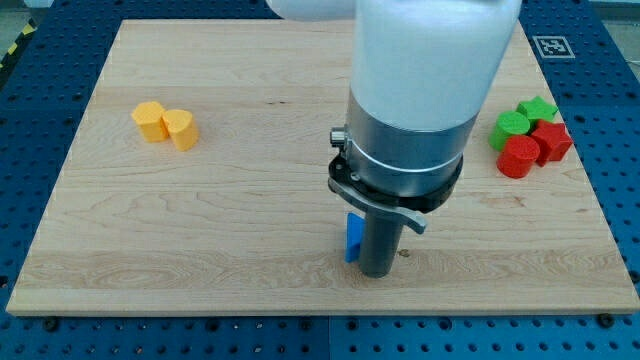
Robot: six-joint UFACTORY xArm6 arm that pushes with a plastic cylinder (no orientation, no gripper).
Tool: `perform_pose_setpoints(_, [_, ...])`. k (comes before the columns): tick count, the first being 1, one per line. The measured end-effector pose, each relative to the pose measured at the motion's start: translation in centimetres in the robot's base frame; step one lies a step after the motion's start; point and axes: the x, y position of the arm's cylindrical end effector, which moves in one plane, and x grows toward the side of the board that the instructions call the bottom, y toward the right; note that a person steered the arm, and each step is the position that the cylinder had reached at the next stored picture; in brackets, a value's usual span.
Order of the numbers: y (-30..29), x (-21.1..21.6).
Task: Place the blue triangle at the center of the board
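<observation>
The blue triangle lies near the middle of the board's bottom edge, mostly hidden behind the arm's cylinder and touching its left side. My tip is in view, just above the table.

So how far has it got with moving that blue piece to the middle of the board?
Not near yet, I think. The blue block, mostly hidden behind the arm's housing, sits well below the middle of the board. My tip is visible below the housing, but contact cannot be confirmed. Left: a long push toward the view's top. The yellow blocks and the red and green blocks lie well aside.
</observation>
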Motion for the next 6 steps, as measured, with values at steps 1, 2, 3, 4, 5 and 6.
perform_pose_setpoints(1, [-0.8, -0.3])
perform_pose_setpoints(2, [-0.9, -1.9])
perform_pose_setpoints(3, [-1.2, -3.5])
perform_pose_setpoints(4, [-2.1, -5.0])
perform_pose_setpoints(5, [-3.3, -6.8])
perform_pose_setpoints(6, [-3.4, -9.4])
